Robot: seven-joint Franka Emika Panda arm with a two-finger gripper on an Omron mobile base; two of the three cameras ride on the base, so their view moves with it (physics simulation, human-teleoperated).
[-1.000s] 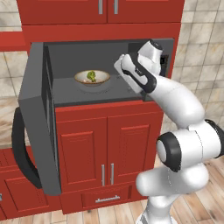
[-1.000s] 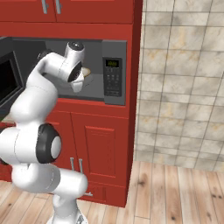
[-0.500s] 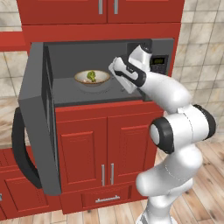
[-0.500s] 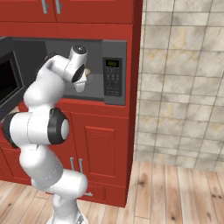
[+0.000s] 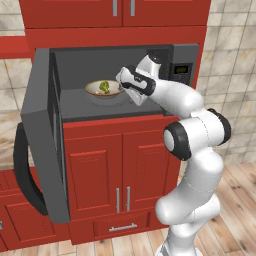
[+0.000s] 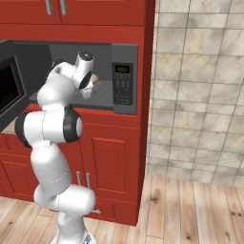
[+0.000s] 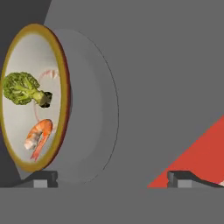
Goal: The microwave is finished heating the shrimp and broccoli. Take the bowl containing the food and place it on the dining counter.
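Observation:
The microwave point(image 5: 115, 107) stands open, its door point(image 5: 42, 130) swung out to the left. On its grey floor sits the tan bowl point(image 5: 104, 90) with the green broccoli point(image 5: 104, 86) in it. My gripper point(image 5: 124, 84) is inside the cavity, just right of the bowl, and open. In the hand view the bowl point(image 7: 33, 98) lies at the left with the broccoli point(image 7: 22, 89) and the pink shrimp point(image 7: 38, 135) inside. The gripper point(image 7: 113, 179) holds nothing, and its left fingertip point(image 7: 41, 178) stands below the bowl's rim. The dining counter is out of view.
Red cabinets point(image 5: 120, 175) sit below the microwave and above it. The microwave's button panel point(image 6: 123, 83) is right of the cavity. A tiled wall point(image 6: 200, 95) and wood floor point(image 6: 190, 209) lie to the right. The open door's black handle point(image 5: 22, 170) juts out at the lower left.
My hand has moved left, deeper into the microwave and closer to the bowl. The jaws have stayed open. The bowl has not moved.

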